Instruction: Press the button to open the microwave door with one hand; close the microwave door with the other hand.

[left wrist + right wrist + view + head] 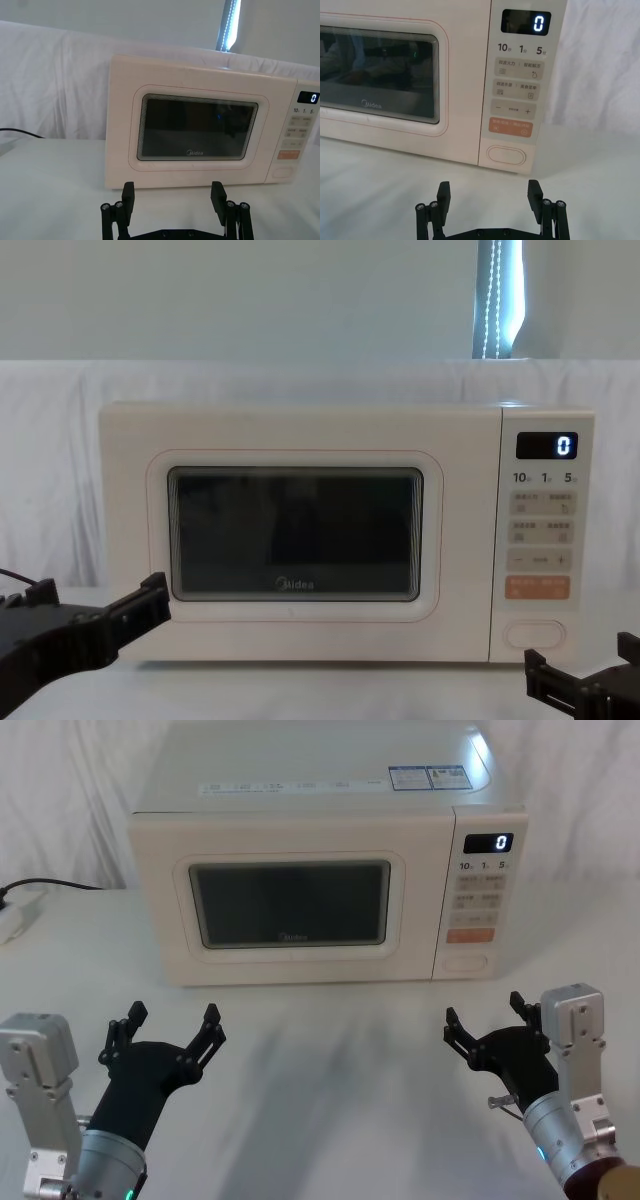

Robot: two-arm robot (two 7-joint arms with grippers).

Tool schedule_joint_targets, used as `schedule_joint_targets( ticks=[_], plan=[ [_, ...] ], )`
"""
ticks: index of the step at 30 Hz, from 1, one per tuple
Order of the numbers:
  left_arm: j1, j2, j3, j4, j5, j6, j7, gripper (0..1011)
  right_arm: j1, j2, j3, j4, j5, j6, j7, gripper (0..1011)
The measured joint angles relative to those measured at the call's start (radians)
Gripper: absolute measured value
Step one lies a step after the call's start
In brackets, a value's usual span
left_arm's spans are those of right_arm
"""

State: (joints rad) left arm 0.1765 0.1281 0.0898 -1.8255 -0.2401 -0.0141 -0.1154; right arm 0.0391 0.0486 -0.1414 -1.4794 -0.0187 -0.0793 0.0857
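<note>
The cream microwave [320,810] stands at the back of the table, its display showing 0. Its door [295,905] with the dark window is shut flush, as the left wrist view [197,127] and chest view [295,535] also show. The oval cream button [465,962] sits at the bottom of the control panel, below the orange key, clear in the right wrist view [506,155] and chest view [535,633]. My left gripper [170,1017] hovers open over the table in front of the door's left part. My right gripper [485,1010] is open in front of the panel, short of the button.
A black cable [50,885] and a white plug block [20,915] lie on the table left of the microwave. White cloth covers the table [330,1060] and the backdrop. Open table lies between the grippers and the microwave's front.
</note>
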Motion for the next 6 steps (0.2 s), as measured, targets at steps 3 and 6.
schedule_joint_targets(
  ticks=[3,6],
  plan=[
    [0.000,0.000,0.000,0.000,0.000,0.000,0.000,1001,0.000,0.000,0.000,0.000,0.000,0.000,0.000,1002],
    [0.000,0.000,0.000,0.000,0.000,0.000,0.000,1001,0.000,0.000,0.000,0.000,0.000,0.000,0.000,1002]
  ],
)
